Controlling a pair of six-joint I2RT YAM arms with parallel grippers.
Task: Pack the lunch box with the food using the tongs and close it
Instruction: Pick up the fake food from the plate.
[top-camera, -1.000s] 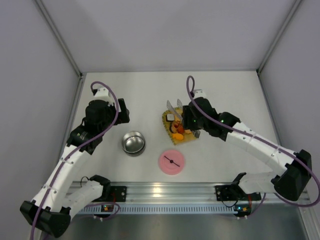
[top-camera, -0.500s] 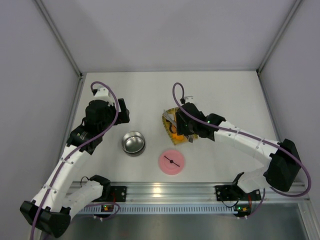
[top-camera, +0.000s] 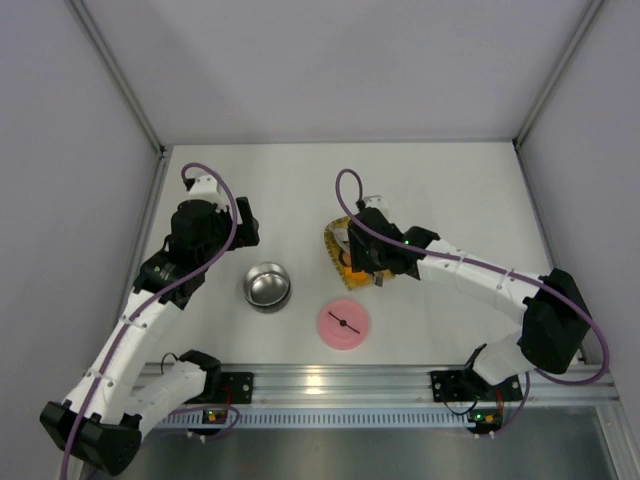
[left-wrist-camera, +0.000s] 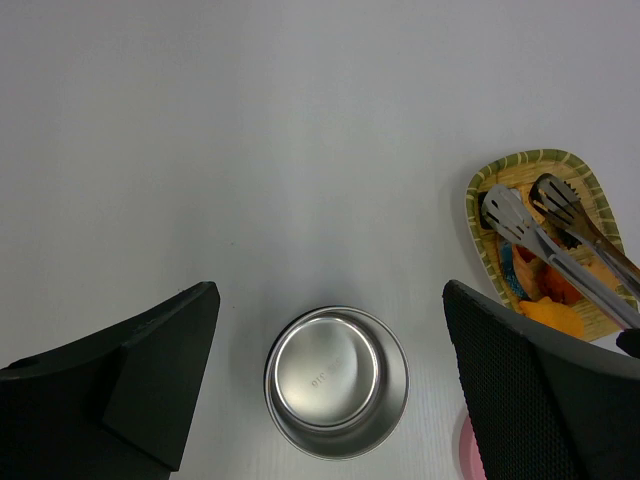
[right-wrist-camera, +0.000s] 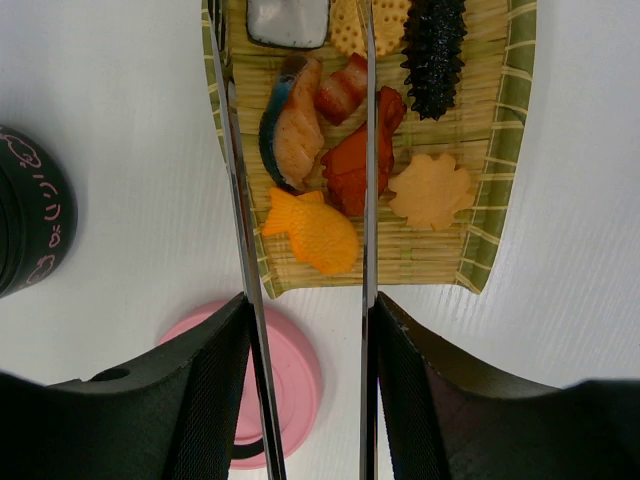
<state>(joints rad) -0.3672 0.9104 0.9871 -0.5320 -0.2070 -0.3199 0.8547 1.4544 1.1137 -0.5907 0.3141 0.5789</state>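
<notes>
1. Right wrist view: the right claw (right-wrist-camera: 310, 400) is clamped on the tongs (right-wrist-camera: 236, 180), and the tong arms stand apart above the yellow woven tray (right-wrist-camera: 500, 150).
2. All the food (right-wrist-camera: 345, 165) I can spot, orange fish (right-wrist-camera: 312, 232) included, lies on that tray. The tong tips look empty from the left wrist view.
3. The lunch box (left-wrist-camera: 337, 380) sits empty on the tabletop (top-camera: 450, 190), left of the tray. The left claw (left-wrist-camera: 328, 295) hovers over it with its fingers wide apart.
4. The pink lid (top-camera: 343, 323) lies flat near the box, not on it.
5. My read: tongs in hand, zero pieces packed, and the closing comes after that.
</notes>
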